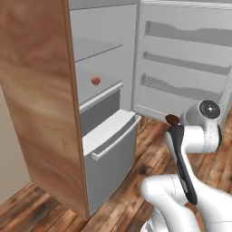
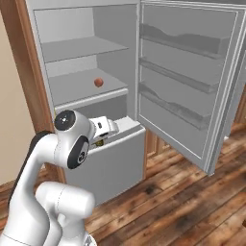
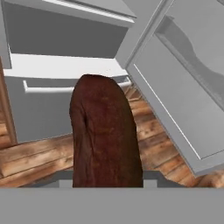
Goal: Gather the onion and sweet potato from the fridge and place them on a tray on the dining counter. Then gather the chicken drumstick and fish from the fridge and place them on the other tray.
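The gripper (image 3: pixel 107 186) is clamping the sweet potato (image 3: pixel 105 135), its long axis running straight out from the jaws, pointing toward the fridge (image 3: pixel 65 83) drawer front.

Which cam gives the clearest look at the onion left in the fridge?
Right base view: the onion sits unobstructed on the fridge shelf, seen nearly head-on. Left base view shows it too, but obliquely, past the wood side panel.

The sweet potato (image 1: pixel 172 119) sits at the gripper's (image 1: pixel 174 123) end, above the wood floor (image 1: pixel 149 149). Up and left of it, the onion (image 1: pixel 95 80) rests on a shelf of the open fridge (image 1: pixel 104 104).
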{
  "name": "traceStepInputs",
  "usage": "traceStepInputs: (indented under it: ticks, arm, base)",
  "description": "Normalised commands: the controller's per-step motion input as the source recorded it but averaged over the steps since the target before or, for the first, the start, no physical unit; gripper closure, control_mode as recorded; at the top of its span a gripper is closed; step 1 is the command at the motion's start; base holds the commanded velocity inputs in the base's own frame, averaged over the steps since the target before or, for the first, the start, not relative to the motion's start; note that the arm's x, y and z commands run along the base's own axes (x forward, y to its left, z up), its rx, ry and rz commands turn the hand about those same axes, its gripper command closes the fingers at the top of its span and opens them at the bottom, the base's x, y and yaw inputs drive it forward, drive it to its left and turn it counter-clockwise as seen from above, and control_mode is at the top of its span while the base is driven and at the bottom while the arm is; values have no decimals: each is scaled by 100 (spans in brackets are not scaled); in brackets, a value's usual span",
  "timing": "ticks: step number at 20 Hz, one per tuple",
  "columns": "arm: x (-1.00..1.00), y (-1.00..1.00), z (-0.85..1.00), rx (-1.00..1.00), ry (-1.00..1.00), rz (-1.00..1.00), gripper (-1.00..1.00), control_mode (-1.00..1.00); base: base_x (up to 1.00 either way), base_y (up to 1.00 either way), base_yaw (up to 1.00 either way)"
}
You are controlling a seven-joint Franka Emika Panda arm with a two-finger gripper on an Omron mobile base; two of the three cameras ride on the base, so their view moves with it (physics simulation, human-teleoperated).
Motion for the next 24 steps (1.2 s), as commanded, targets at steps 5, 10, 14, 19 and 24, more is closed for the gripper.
traceStepInputs:
  ticks: [5,10,14,19,24]
  arm:
    - [0,0,0,0,0,0,100,100]
    - [0,0,0,0,0,0,100,100]
    - [0,0,0,0,0,0,100,100]
    - [0,0,0,0,0,0,100,100]
    - [0,0,0,0,0,0,100,100]
  base:
    - [-42,8,-26]
    - [-58,2,-23]
    - [-45,0,-24]
    - [-50,0,-26]
    - [-51,0,-24]
